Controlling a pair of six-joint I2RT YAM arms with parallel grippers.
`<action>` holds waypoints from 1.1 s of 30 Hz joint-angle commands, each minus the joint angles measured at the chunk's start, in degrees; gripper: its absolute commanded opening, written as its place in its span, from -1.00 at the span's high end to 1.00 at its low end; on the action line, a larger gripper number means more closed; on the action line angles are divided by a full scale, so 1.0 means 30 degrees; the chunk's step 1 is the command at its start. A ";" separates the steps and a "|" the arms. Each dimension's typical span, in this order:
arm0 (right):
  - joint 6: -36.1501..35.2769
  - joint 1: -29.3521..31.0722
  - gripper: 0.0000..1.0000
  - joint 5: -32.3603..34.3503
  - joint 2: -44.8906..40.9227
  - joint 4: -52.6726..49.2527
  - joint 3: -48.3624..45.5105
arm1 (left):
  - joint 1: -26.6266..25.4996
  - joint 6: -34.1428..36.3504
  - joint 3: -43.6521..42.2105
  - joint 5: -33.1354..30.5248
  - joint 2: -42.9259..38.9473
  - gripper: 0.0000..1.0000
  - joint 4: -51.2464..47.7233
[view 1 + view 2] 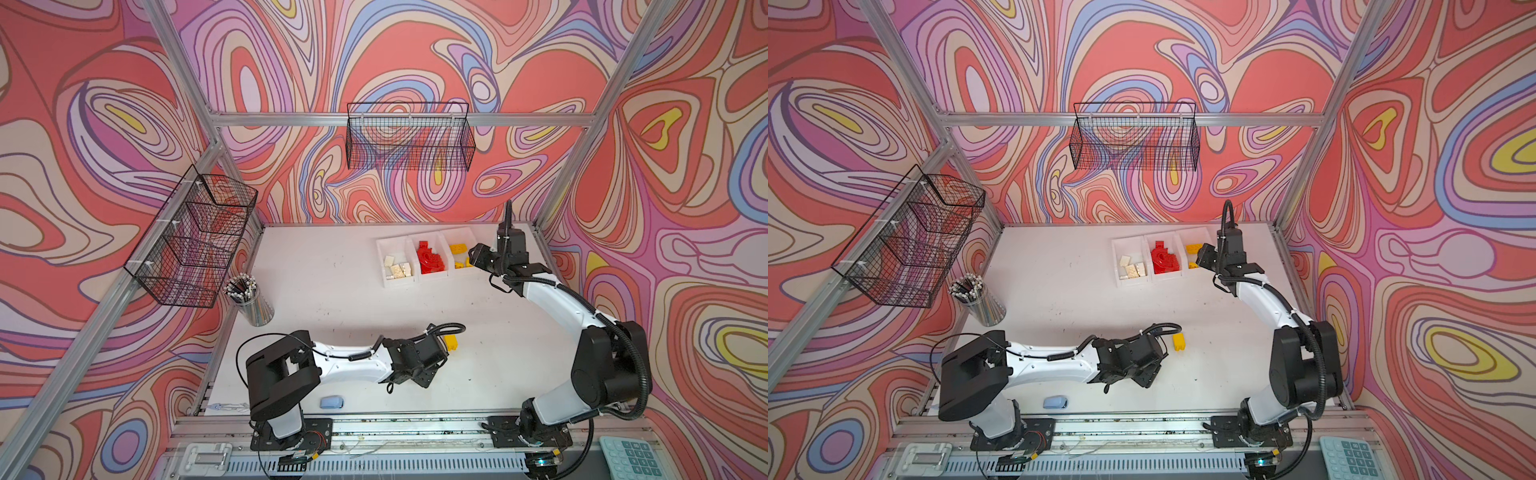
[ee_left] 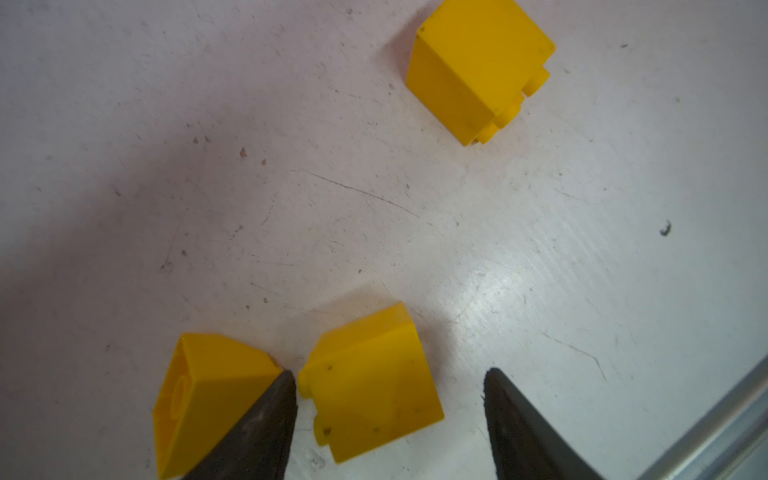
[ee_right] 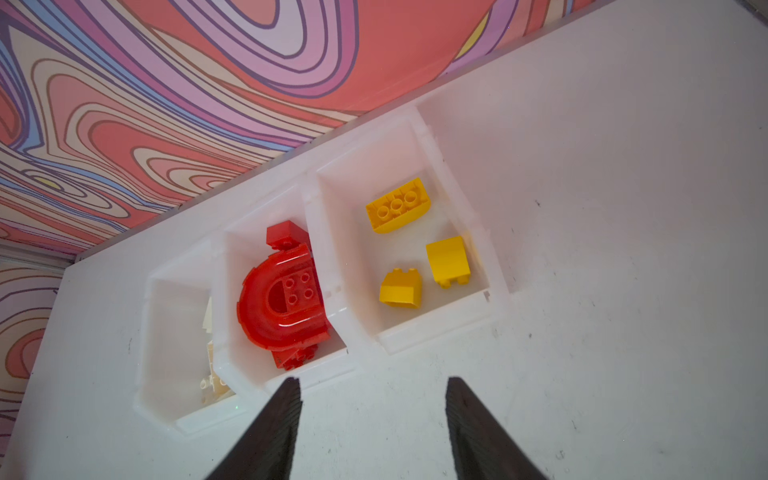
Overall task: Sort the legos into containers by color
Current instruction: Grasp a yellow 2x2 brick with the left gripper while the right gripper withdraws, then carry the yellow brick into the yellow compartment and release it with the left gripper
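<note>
The white table (image 1: 332,299) is mostly bare in both top views, and the left wrist view only catches a scuffed patch of it.

The containers (image 1: 401,282) sit in a row just ahead of the right gripper (image 3: 372,380). Its fingers are spread with nothing between them. In both top views that gripper's body covers a corner of the yellow bin, so only the right wrist view shows all three yellow legos (image 3: 448,259) in there. Flip side: the wrist view doesn't show all of the cream bin. Its wall hides all but a sliver of the cream bricks (image 3: 210,384), while a top view shows the cream bricks (image 1: 399,268) plainly.

The red arch (image 3: 274,309) lies on top of the pile in the middle bin, and the other reds are mostly buried under it.

The left gripper (image 2: 388,374) is spread open and straddles a yellow brick (image 2: 374,386) on the table. One fingertip sits right at its studded edge and the other has a clear gap, so it's not clenched. Just outside that first finger lies a second yellow brick (image 2: 199,399) with its hollow underside showing, partly cut off by the finger and the frame edge. A third yellow brick (image 2: 478,70) lies on its side further ahead of the fingertips.

In both top views the wrist hides the fingers, and only a single yellow piece (image 1: 452,343) peeks out beside it. Can't tell which brick that is.
</note>
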 commanded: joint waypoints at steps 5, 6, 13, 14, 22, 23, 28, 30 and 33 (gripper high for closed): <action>0.0417 -0.0077 -0.18 -0.0477 -0.1770 0.0807 -0.1026 | -0.0127 -0.0468 0.1048 0.0070 0.1019 -0.18 -0.1327; 0.0425 -0.0064 -0.18 -0.0506 -0.1956 0.0862 -0.1203 | -0.0117 -0.0456 0.1181 0.0075 0.1144 -0.12 -0.1412; 0.0366 -0.0084 -0.18 -0.0973 -0.2790 0.0700 -0.1809 | -0.0136 -0.0373 0.1641 -0.0191 0.1397 0.30 -0.1716; 0.0324 -0.0066 -0.18 -0.1090 -0.2872 0.0643 -0.1843 | -0.0133 -0.0342 0.1704 -0.0253 0.1366 0.34 -0.1775; 0.0276 0.0004 -0.18 -0.1905 -0.3909 0.0712 -0.3402 | 0.0138 0.1499 0.3593 -0.0857 0.0494 0.39 -0.2898; 0.0315 0.0007 -0.18 -0.2090 -0.4066 0.0709 -0.3731 | 0.0389 0.1838 0.4130 -0.0682 0.0386 0.40 -0.3129; 0.0282 0.0003 -0.19 -0.2352 -0.4938 0.0433 -0.5551 | 0.2024 0.3458 0.6353 0.0424 -0.0215 0.39 -0.3394; 0.0234 -0.0011 -0.19 -0.2337 -0.5379 0.0313 -0.6573 | 0.2965 0.4117 0.7283 0.1084 -0.0223 0.39 -0.3212; 0.0418 0.0003 -0.19 -0.2531 -0.6152 0.0449 -0.8037 | 0.4224 0.5116 0.8978 0.2173 0.0384 0.39 -0.2804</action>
